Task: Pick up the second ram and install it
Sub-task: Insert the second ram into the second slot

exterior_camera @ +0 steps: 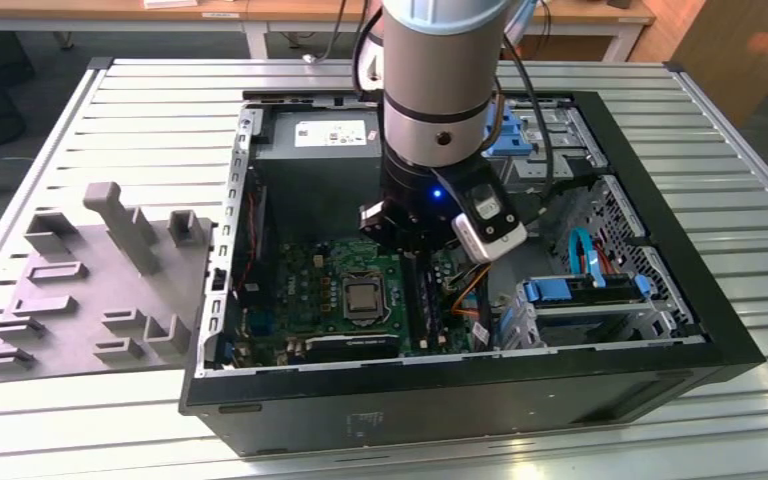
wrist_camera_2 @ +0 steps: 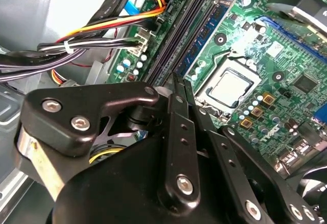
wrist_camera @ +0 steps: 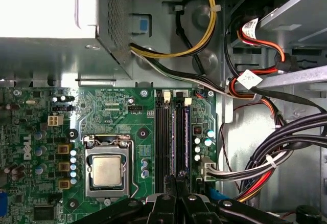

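Slatted worktop (exterior_camera: pixel 131 110), open PC case (exterior_camera: pixel 664 330) lying on its side on it. Grey moulded tray (exterior_camera: pixel 91 290) sits on the worktop just beside the case, on the exterior view's left. The arm (exterior_camera: pixel 438 90) reaches straight down into the case over the board (wrist_camera: pixel 117 106). In the first wrist view the tool (wrist_camera: pixel 178 177) is low over the row of slots (wrist_camera: pixel 168 137). The fingers (wrist_camera_2: pixel 180 127) are drawn together at the tips, clenched. Whether anything thin is pinched between them cannot be told. In the second wrist view one ram stick (wrist_camera_2: pixel 209 29) stands upright, seated in the slot row, its chip face turned toward the CPU (wrist_camera_2: pixel 231 87). The dark slots on its far side from the CPU run in line with the fingertips. Whether a second stick sits under the tips cannot be told. The CPU lies flat in its socket just beside the slot row. Bundled cables (wrist_camera: pixel 276 147), black, yellow and red, cross the case on the other side of the slots, with a white plug (wrist_camera: pixel 207 170) seated on the board near the tool. Blue drive bracket (exterior_camera: pixel 584 295) in the bay on the exterior view's right.
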Available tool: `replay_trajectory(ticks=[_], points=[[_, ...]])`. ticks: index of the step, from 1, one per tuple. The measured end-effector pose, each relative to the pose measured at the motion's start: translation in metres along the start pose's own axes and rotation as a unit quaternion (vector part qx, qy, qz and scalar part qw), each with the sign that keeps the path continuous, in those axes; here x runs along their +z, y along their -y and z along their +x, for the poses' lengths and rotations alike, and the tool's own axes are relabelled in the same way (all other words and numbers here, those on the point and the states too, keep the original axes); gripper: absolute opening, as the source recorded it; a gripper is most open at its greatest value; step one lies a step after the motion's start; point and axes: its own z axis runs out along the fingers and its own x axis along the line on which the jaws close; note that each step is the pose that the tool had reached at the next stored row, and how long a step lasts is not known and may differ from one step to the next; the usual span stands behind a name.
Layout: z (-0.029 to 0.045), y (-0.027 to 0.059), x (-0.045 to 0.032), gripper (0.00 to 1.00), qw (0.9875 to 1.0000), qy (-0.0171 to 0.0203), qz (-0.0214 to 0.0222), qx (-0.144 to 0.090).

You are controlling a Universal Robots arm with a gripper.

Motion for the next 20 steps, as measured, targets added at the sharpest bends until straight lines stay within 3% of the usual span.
replay_trajectory(ticks=[16, 20], points=[[0.0023, 0.0000, 0.0071, 0.12, 1.0000, -0.0001, -0.0008, 0.000], [0.0023, 0.0000, 0.0087, 0.12, 1.0000, 0.0000, -0.0002, 0.009]])
